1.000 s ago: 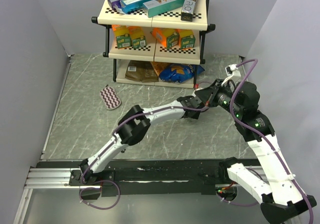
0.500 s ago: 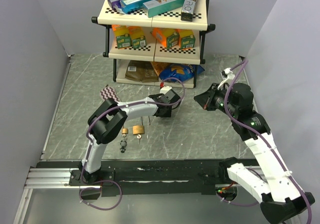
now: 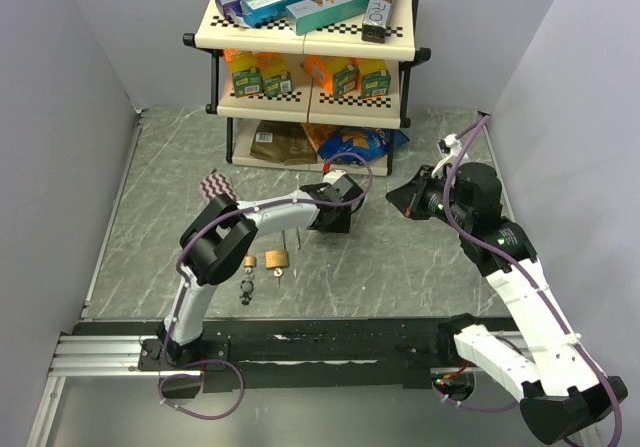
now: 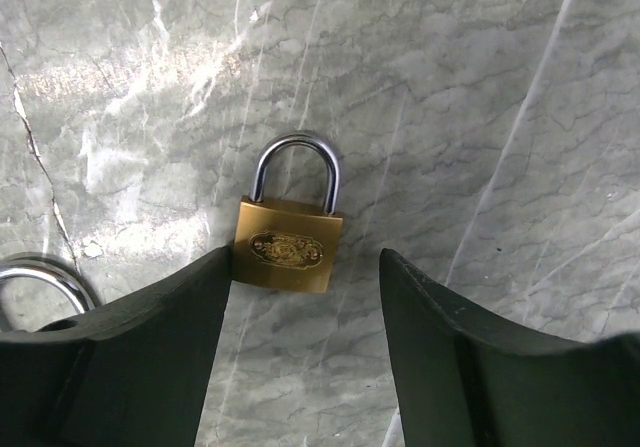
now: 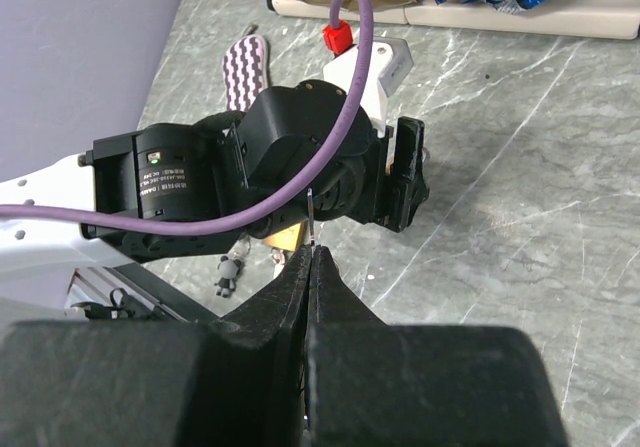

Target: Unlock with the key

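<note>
A brass padlock (image 4: 290, 247) with a closed steel shackle lies flat on the grey marble table (image 4: 480, 87). My left gripper (image 4: 305, 257) hovers over it, open. Its left finger edge is at the lock's left side, and its right finger stands apart from the lock. In the top view the padlock (image 3: 277, 259) is hidden under the left gripper (image 3: 320, 223). My right gripper (image 5: 312, 252) is shut on the key (image 5: 313, 217). The key is a thin metal blade seen edge-on, sticking up from the fingertips. The right gripper (image 3: 394, 198) hangs to the right of the left wrist.
A three-tier shelf (image 3: 310, 27) of boxes and bags stands at the back. A wavy-patterned pouch (image 3: 218, 189) lies to the left. A smaller padlock (image 3: 250, 262) and a panda keychain (image 3: 246, 289) lie beside the brass lock. A steel ring (image 4: 30, 272) shows at the left wrist view's edge.
The left arm swung away from the right gripper, leftward to above the padlock, and its jaws have opened wider. The right gripper has kept its grip on the key and barely moved.
</note>
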Robot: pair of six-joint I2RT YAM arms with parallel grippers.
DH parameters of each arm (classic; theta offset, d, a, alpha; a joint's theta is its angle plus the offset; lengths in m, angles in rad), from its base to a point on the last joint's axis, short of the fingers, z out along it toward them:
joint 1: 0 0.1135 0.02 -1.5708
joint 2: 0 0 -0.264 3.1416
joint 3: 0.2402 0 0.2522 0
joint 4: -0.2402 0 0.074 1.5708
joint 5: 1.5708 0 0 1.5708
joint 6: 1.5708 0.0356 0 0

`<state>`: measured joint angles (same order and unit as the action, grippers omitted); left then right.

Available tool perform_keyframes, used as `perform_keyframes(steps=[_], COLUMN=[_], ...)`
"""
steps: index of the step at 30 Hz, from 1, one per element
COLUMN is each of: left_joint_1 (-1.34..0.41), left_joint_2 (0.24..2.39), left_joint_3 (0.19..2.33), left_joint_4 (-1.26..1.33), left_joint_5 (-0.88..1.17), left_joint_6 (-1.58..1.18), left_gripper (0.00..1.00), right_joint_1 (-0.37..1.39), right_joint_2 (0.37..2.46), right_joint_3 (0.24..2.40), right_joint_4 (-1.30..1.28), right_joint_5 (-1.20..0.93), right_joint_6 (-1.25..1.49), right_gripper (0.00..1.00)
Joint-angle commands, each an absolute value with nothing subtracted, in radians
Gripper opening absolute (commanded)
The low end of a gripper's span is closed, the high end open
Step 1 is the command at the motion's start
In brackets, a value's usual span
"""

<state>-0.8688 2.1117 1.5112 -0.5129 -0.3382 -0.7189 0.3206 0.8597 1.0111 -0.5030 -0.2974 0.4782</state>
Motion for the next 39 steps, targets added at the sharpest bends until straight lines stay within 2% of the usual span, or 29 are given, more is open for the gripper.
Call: perform_keyframes(steps=[1,14,26,28,31,32,36,39], left_joint_1=[-0.836,-0.836,-0.836,-0.836,-0.836,-0.836,-0.836,-0.834], left_joint_2=[2.261,2.284,2.273,2.278,2.289,2.289,2.27,2.197], left_joint_3=[1.424,1.442,1.44,1.433,1.425,1.424,1.414,1.391], left_joint_4=[-0.701,-0.695,-0.667,-0.663,-0.655,-0.653,-0.65,-0.64], left_joint_5=[-0.239,-0.314,-0.344,-0.345,-0.339,-0.331,-0.285,-0.253], left_joint_6=[-0.742,-0.69,-0.655,-0.65,-0.643,-0.644,-0.67,-0.713], left_gripper=[0.68,0.73,0.63,0.57,0.4,0.3,0.03,0.01], right_joint_1=[0.319,0.318,0.318,0.316,0.318,0.318,0.319,0.324], right_joint_2=[0.85,0.854,0.854,0.856,0.856,0.857,0.848,0.847], right_joint_3=[1.052,1.045,1.045,1.046,1.043,1.043,0.987,0.928], right_joint_4=[-0.511,-0.508,-0.511,-0.511,-0.509,-0.508,-0.45,-0.407], right_joint_5=[-0.295,-0.313,-0.319,-0.319,-0.321,-0.322,-0.373,-0.405], right_joint_6=[0.479,0.486,0.486,0.486,0.482,0.477,0.442,0.426], right_gripper=[0.0,0.0,0.0,0.0,0.0,0.0,0.0,0.0])
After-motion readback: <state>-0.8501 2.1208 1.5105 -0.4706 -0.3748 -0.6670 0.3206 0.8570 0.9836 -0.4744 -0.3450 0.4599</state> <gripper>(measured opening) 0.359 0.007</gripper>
